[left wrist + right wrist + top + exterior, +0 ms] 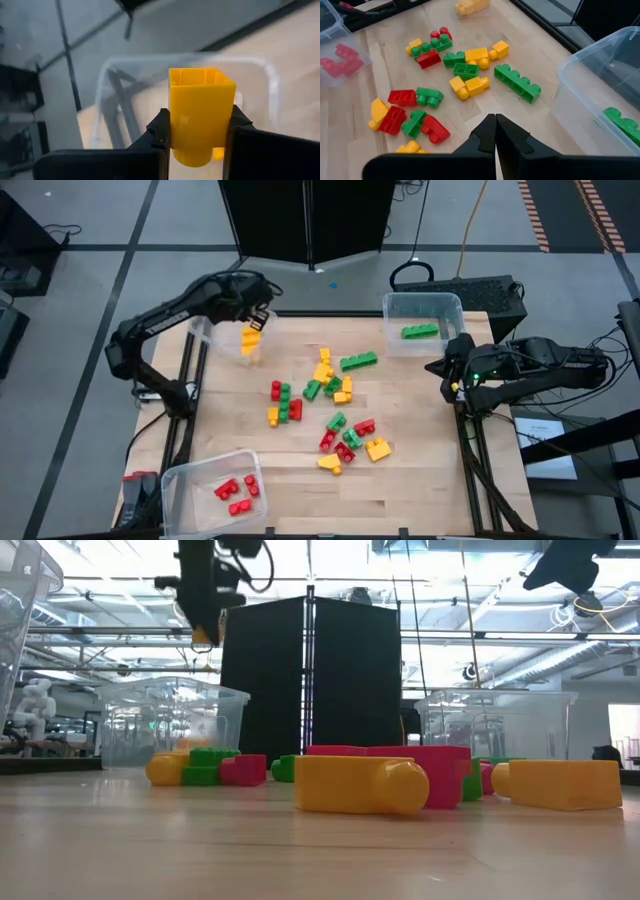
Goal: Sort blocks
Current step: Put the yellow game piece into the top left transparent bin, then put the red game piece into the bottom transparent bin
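My left gripper hangs over the clear bin at the table's far left corner, shut on a yellow block. In the low view that block shows high above the table. Another yellow piece lies in the bin below. Red, yellow and green blocks lie scattered on the middle of the table. My right gripper is shut on nothing and hovers at the table's right edge. My left gripper pinches the yellow block by two opposite side walls, one finger on each side. The fingers slant down from above. The block is lifted clear above the bin, its hollow open underside turned partly toward the wrist.
A clear bin at the far right holds a long green block. A clear bin at the near left corner holds red blocks. A dark cabinet stands beyond the far edge.
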You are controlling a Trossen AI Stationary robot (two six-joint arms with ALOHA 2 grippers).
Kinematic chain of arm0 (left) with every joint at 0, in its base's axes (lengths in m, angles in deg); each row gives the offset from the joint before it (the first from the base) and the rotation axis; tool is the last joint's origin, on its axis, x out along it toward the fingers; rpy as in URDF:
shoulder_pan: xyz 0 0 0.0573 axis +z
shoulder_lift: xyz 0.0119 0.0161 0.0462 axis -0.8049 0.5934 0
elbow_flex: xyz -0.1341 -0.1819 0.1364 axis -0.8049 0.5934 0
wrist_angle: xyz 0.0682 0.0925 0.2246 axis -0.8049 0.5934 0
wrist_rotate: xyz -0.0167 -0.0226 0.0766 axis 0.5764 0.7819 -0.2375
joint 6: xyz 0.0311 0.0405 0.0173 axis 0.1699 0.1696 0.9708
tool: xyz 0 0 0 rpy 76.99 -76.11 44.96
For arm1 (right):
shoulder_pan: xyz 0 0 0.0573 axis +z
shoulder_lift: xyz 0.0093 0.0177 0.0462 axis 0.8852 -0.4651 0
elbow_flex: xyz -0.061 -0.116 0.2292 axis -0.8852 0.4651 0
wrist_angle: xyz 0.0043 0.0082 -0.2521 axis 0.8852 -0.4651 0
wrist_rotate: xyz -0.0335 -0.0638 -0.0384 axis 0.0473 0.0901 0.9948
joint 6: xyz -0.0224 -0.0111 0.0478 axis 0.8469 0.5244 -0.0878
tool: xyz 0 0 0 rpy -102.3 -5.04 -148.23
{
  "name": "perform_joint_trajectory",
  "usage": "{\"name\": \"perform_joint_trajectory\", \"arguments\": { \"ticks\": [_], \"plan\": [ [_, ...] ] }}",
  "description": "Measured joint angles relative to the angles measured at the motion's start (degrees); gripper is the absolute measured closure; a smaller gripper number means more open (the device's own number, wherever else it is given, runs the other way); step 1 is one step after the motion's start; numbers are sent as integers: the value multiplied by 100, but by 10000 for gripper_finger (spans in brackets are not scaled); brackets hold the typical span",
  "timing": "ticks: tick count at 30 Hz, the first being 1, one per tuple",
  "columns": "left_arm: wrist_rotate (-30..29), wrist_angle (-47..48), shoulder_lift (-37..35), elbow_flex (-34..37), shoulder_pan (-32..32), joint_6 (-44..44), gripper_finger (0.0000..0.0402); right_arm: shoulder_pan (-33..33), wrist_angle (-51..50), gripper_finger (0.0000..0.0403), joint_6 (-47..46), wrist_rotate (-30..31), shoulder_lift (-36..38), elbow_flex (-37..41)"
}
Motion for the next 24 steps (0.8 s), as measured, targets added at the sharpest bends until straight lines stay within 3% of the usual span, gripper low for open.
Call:
{"name": "perform_joint_trajectory", "arguments": {
  "ticks": [6, 13, 17, 20, 24],
  "plan": [
    [750, -57, 63, 257, 285, 424, 355, 0, -1, 397, -15, 2, -2, 0],
    [843, -83, 61, 332, 274, 1120, 206, 0, 1, 397, -11, 1, -2, 0],
    [957, -19, 61, 335, 271, 1125, 149, 0, 1, 397, -8, 2, -2, 0],
    [1455, -61, 61, 335, 269, 1074, 133, 0, 1, 397, -8, 2, -2, 0],
    [2642, -526, 60, 335, -29, 1132, 134, 0, 1, 397, -12, 2, -2, 0]
  ]
}}
